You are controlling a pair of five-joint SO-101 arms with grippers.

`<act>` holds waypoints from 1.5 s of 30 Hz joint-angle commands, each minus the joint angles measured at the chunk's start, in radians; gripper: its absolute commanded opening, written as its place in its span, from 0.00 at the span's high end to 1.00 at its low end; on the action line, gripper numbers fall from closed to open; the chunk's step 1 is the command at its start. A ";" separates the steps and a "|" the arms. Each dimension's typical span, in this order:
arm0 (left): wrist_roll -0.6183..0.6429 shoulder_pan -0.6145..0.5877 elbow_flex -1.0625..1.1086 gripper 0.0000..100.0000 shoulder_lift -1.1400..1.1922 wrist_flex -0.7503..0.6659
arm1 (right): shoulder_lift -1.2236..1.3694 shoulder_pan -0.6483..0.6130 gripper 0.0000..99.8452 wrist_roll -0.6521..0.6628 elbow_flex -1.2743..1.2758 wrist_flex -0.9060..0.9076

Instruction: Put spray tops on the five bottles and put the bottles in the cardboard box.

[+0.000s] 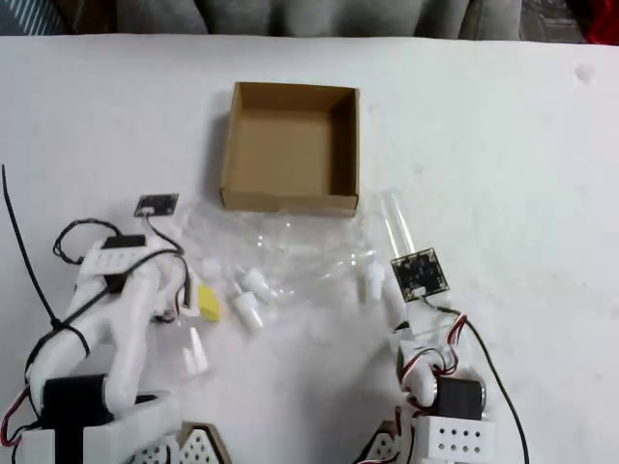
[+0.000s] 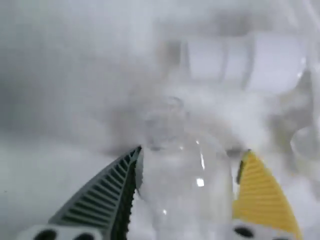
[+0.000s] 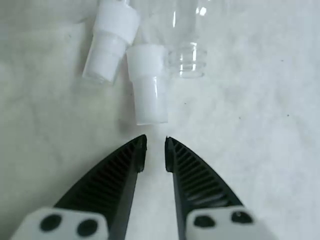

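Bright, even light washes the white counter [image 1: 503, 145] nearly flat; shadows are faint (darkest inside the cardboard box [image 1: 290, 201]), and small glints sit on the clear bottle [image 2: 185, 185].

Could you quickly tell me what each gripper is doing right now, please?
Left gripper: closed on a clear bottle.
Right gripper: slightly open, empty, just short of a spray top.

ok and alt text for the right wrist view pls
The right gripper, fingers slightly apart and holding nothing, points at a white spray top lying on the white table. A second spray top and a clear bottle's threaded neck lie just beyond.
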 commanded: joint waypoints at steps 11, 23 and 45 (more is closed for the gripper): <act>0.003 -0.005 -0.222 0.94 0.004 0.006 | -0.007 0.061 0.97 0.009 0.008 0.008; 0.003 -0.108 -0.245 0.78 0.059 -0.098 | -0.007 0.059 0.97 0.009 0.008 0.008; 0.003 -0.143 -0.344 0.72 0.200 -0.032 | -0.007 0.059 0.97 0.009 0.008 0.008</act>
